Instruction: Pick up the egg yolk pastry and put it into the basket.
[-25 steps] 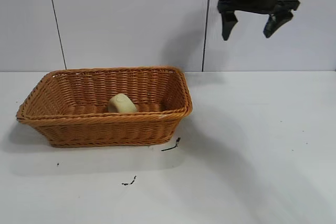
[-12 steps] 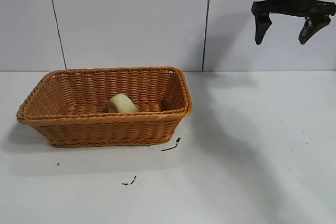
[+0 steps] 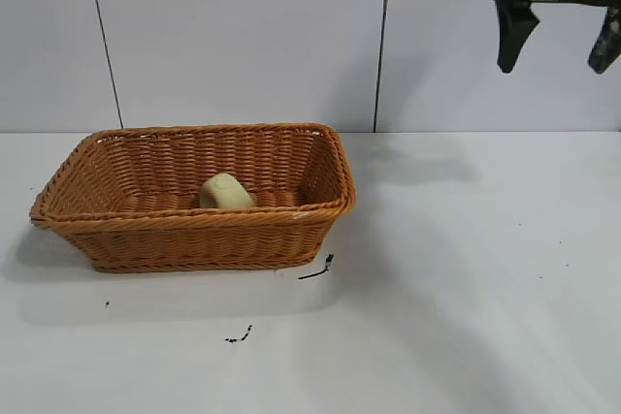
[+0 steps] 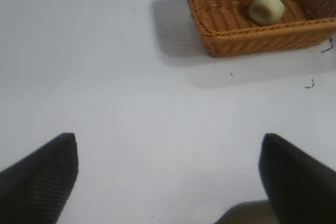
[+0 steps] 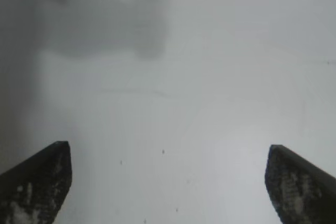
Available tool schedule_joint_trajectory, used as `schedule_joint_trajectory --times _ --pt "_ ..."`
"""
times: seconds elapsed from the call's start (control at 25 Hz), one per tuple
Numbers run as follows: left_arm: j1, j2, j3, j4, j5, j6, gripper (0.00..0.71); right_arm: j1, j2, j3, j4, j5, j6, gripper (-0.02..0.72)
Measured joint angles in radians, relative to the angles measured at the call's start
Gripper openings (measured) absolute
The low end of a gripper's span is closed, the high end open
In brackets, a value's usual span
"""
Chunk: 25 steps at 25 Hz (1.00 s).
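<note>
The egg yolk pastry [image 3: 225, 191] is a pale cream-yellow lump lying inside the orange-brown wicker basket [image 3: 320, 215] at the left of the table. It also shows in the left wrist view [image 4: 266, 9], inside the basket [image 4: 210, 24]. My right gripper [image 3: 560, 50] hangs high at the upper right, far from the basket, open and empty. In the right wrist view the right gripper [image 5: 168, 182] is wide apart over bare table. My left gripper [image 4: 168, 177] is open and empty, well away from the basket; it does not show in the exterior view.
The white table [image 3: 466, 278] has a few small dark specks and a bit of black debris [image 3: 315, 269] in front of the basket. A pale panelled wall [image 3: 243, 36] stands behind.
My right gripper has moved to the right and slightly up, away from the basket, staying open. The pastry and basket have not moved.
</note>
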<state>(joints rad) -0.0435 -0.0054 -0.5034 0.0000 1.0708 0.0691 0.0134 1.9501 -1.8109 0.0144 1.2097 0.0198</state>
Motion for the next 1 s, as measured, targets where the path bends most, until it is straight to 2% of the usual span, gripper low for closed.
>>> schedule_joint_trajectory --times 0.52,0.64,0.84,1.0 --pt "0.000 0.000 0.000 0.000 0.000 0.000 0.696 0.000 -0.850 0.782 -0.001 0.001 -0.001 0.693" --pt "0.000 0.000 0.000 0.000 0.000 0.000 0.696 0.000 -0.987 0.892 -0.001 -0.020 -0.001 0.693" --pt "0.000 0.000 0.000 0.000 0.000 0.000 0.696 0.000 -1.440 1.201 -0.001 -0.149 -0.020 0.693" --pt "0.000 0.000 0.000 0.000 0.000 0.000 0.696 0.000 -1.666 1.309 0.003 -0.160 -0.020 0.693"
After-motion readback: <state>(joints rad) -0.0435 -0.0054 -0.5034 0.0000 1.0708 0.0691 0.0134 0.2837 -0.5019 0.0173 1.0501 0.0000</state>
